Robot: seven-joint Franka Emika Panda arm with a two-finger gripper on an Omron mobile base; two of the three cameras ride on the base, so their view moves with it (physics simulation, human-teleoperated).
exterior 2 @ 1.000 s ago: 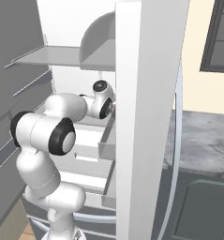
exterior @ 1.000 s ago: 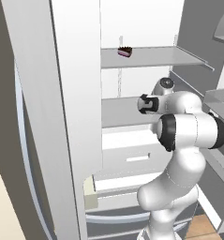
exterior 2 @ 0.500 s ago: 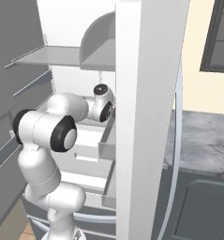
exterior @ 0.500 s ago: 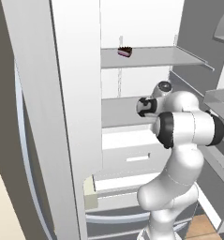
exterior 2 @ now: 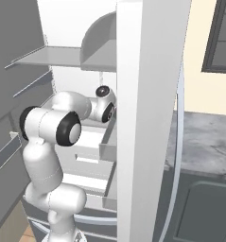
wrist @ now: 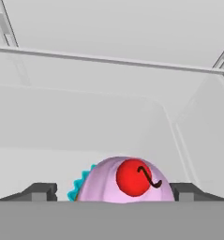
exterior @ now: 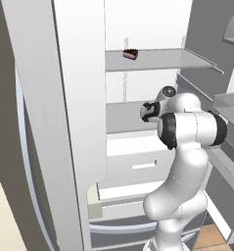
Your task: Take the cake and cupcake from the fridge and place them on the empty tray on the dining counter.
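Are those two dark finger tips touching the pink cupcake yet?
Apart. In the hand view the cupcake sits between the finger tips, with pale shelf showing on the left. The gripper stands open around it.

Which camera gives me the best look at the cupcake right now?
The hand view: the cupcake sits close between the gripper's dark fingertips, pink frosting, red cherry and teal wrapper edge visible. In both base views the arm and fridge door hide it.

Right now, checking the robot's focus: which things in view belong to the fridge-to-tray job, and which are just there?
Part of the job:
- cupcake, between the open gripper's tips
- cake, on the fridge's upper shelf
- dining counter, beyond the door

Just there:
- fridge drawers
- window
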